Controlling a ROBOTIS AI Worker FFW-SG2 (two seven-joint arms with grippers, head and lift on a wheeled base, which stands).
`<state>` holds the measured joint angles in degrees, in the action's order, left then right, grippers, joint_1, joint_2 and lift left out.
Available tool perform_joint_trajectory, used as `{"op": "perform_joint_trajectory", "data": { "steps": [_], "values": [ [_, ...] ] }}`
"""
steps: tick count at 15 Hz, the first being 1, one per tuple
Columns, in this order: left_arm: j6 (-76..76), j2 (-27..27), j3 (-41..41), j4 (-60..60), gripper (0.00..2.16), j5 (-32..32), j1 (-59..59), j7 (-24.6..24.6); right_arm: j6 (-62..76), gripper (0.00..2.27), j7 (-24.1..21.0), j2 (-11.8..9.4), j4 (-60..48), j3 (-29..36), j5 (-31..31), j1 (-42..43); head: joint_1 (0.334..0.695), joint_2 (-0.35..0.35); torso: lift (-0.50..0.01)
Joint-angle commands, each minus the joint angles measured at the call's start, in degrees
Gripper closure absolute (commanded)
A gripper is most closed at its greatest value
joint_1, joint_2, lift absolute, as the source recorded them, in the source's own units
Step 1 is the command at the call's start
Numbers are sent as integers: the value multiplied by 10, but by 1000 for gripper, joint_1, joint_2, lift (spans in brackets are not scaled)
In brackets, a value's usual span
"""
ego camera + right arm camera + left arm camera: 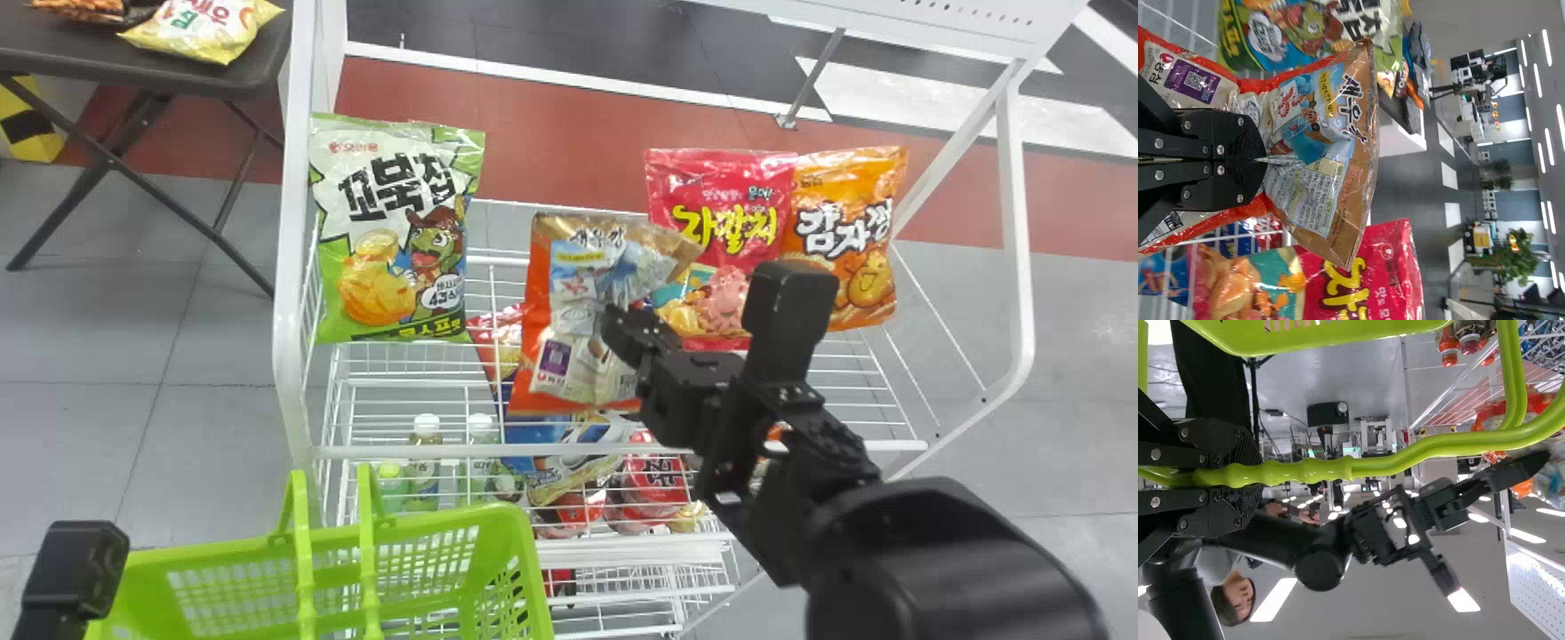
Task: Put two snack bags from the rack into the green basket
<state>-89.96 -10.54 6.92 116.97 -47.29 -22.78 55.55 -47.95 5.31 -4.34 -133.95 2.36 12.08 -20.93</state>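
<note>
You have a tall white wire rack (289,338) in front of you, with the bright green plastic basket (511,524) at its near left side. As I judge it, you're partway through the first of two transfers: one bag is gripped but not delivered, and the second is still to be picked.

That first one, the shiny orange-and-brown snack bag (569,302), is over the rack, its printed back pinched in your right gripper (1258,160), which is closed on it. Your left gripper (1245,475) is clamped on the basket's smooth green handle (1311,470).

For the second, you could choose the green-and-white bag (400,231) by the left upright, the glossy pink-red bag (720,204) or the orange bag (845,240) beside it.

Mind the white front rail (427,452) between load and basket; the bag's lower edge could snag there, so I'd lift first. Your roomiest way in looks to be the basket's right half, clear of the raised handle.
</note>
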Motion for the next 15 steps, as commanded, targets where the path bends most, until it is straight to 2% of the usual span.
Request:
{"op": "perform_joint_trajectory", "data": {
  "steps": [1,4,6,9,15],
  "values": [
    [-1,5,0,1,1268,1,0,0,-93,2186,6,-10,-70,24,43,-37,695,-282,-4],
    [-1,14,-2,3,1268,4,-3,0,-225,2186,24,-10,-148,72,117,-78,695,-304,-4],
    [-1,19,-6,4,1268,9,-4,-1,-246,2186,54,7,-192,108,151,-121,695,-313,-4],
    [-1,24,-10,4,1268,11,-5,-6,-350,2186,61,10,-219,162,225,-143,695,-345,-4],
    [-1,24,-9,4,1268,12,-2,-10,-381,2186,68,10,-178,122,265,-178,695,-350,-4]
  ]
}}
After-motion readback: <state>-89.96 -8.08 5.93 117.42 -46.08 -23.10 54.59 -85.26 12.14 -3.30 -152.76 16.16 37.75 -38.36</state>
